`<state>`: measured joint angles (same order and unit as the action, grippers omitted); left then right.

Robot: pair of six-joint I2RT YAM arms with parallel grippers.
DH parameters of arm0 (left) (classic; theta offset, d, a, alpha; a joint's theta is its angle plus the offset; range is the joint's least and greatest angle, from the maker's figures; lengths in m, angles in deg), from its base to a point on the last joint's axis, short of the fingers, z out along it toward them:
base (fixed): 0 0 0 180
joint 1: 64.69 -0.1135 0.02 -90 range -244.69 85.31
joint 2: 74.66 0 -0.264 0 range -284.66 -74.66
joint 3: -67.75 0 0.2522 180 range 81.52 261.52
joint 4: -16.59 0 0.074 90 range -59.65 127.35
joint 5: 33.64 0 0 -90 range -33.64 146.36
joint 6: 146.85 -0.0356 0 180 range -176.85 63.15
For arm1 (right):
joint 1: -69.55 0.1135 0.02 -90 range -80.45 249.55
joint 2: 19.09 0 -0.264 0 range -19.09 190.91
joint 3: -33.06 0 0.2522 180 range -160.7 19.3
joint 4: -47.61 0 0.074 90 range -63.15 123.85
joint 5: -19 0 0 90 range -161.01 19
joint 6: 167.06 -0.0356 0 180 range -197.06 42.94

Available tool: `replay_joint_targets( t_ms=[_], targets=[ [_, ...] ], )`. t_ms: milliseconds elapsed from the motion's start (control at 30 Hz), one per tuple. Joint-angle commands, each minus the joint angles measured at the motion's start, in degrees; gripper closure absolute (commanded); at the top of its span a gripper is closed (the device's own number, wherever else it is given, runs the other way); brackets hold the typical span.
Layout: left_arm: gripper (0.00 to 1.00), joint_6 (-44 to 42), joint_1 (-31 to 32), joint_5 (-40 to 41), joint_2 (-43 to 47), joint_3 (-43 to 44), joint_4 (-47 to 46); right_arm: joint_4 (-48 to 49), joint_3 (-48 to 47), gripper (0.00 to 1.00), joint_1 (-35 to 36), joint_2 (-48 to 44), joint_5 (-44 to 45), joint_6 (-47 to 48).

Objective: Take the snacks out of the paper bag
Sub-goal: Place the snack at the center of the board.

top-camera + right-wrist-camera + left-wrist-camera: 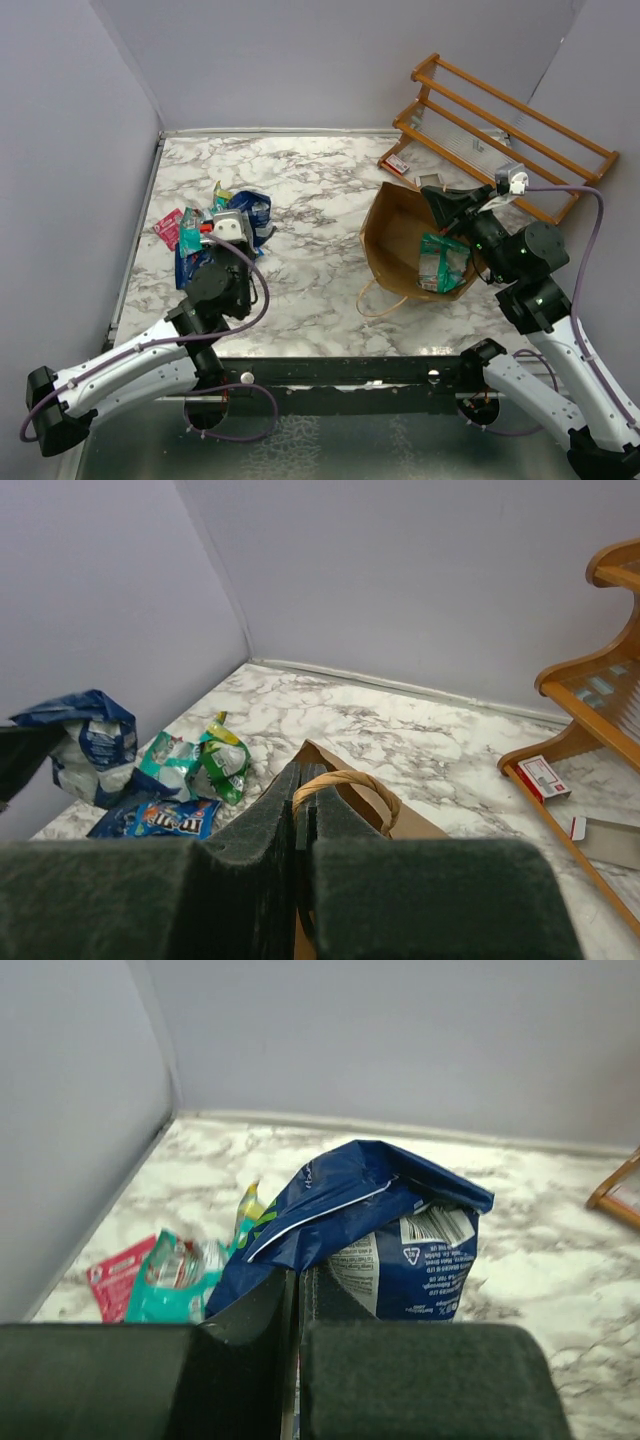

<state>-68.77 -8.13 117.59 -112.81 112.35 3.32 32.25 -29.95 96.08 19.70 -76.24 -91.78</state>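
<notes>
The brown paper bag (pixel 392 235) stands open and upright at the right, with a green packet (pixel 441 262) inside. My right gripper (pixel 437 200) is shut on the bag's upper rim and loop handle (pixel 352 783); in the right wrist view my right gripper (pixel 303 780) has its jaws pressed together. My left gripper (pixel 237 212) is shut on a crumpled blue packet (pixel 380 1230) and holds it over the snack pile at the left. A teal packet (pixel 175 1275), a red-pink packet (pixel 115 1275), a green packet (pixel 215 765) and a flat blue packet (pixel 160 818) lie on the marble.
A wooden slatted rack (pixel 500 130) leans at the back right. A small red-and-white box (pixel 395 163) lies beside it. Grey walls close the left and back sides. The bag's second handle (pixel 372 300) trails toward the near edge.
</notes>
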Motion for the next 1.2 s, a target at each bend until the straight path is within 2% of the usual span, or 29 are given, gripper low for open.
replay_joint_targets(
  t_ms=[0,133,233,400,533,700,767,867,900,1033,1167],
  targets=[
    [1.00,31.75,-2.57,4.30,-1.97,0.92,29.50,1.27,0.54,0.98,0.11,-0.29,0.75,0.57],
    [1.00,62.65,-3.32,6.46,-5.21,2.80,57.22,1.16,0.40,0.98,0.15,-0.43,0.47,0.19],
    [1.00,77.20,-3.69,8.65,-6.51,3.92,71.20,1.25,0.46,0.98,0.11,-0.50,0.02,0.10],
    [1.00,77.68,-4.01,10.65,-4.35,1.54,72.15,1.17,-0.09,0.98,0.11,-0.20,-0.39,0.13],
    [1.00,77.34,-5.17,9.39,-2.25,-3.16,66.42,1.43,-0.30,0.98,0.11,-0.20,-0.86,-0.34],
    [0.98,73.97,-6.67,7.56,-2.90,-4.15,61.38,0.58,-0.86,0.98,0.11,-0.35,-1.24,-0.32],
    [0.84,74.98,-7.32,7.44,-4.23,-3.48,62.43,0.40,-0.89,0.98,0.11,-0.62,-0.99,-0.16],
    [0.45,75.73,-7.92,8.25,-5.81,-1.74,64.38,0.38,-0.97,0.98,0.11,-0.98,-0.77,0.08],
    [0.38,75.71,-7.98,8.58,-6.04,-0.98,64.81,0.40,-0.95,0.98,0.11,-0.99,-0.74,0.12],
    [0.23,72.04,-8.12,8.61,-4.96,2.85,62.44,0.29,-0.72,0.98,0.11,-0.78,-0.83,0.13],
    [0.17,57.17,-8.09,1.38,-0.64,4.35,47.64,0.46,-0.45,0.98,0.11,-0.48,-0.96,-0.02]
  ],
)
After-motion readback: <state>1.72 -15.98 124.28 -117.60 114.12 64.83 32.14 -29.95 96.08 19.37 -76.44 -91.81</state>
